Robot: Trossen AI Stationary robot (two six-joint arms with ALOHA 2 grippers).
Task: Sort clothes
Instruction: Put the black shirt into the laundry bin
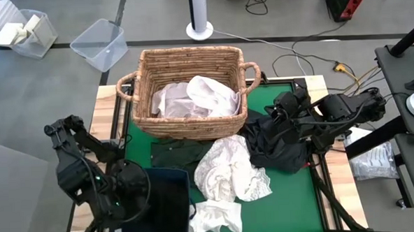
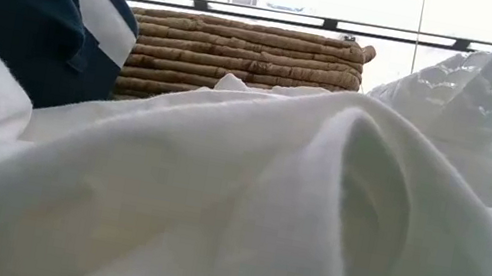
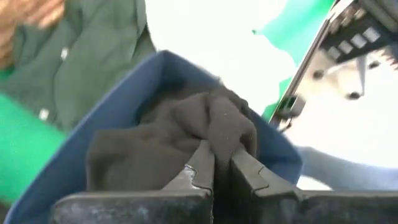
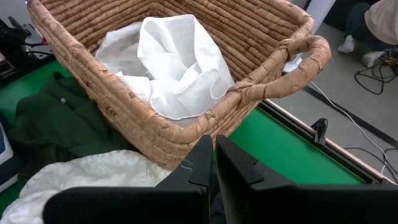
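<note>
— White smooth fabric garment [image 2: 244, 209] fills the low view, folds right against the lens. Any labels or writing?

— None readable on anything. Behind it stands the tan woven wicker basket [image 2: 246, 52], and a dark navy fabric bin [image 2: 15, 6] rises beside it.

— Where do the clothes lie?

— From above, a white lace-edged garment [image 1: 230, 167] stretches from near the basket toward the front edge of the tabletop, with a smaller white crumpled piece [image 1: 215, 217] at its near end. A dark green buttoned garment [image 1: 177, 151] lies flat just before the basket, its long axis along the basket's front wall. A black bunched garment [image 1: 278, 144] sits to the right of the lace one. White cloths [image 1: 196, 99] lie inside the basket.

— And the arms?

— The left gripper [image 3: 222, 163] hangs over the navy bin, its fingers closed on a dark grey garment [image 3: 168, 140]. The right gripper [image 4: 213, 163] is over the black heap, facing the basket; its fingers are closed, nothing between them.

— The surface?

— A green mat [image 1: 294, 189] on a wood-edged tabletop [image 1: 108, 106]. Grey floor around it, with clear plastic tubs [image 1: 99, 44] and cables [image 1: 309, 48].
</note>
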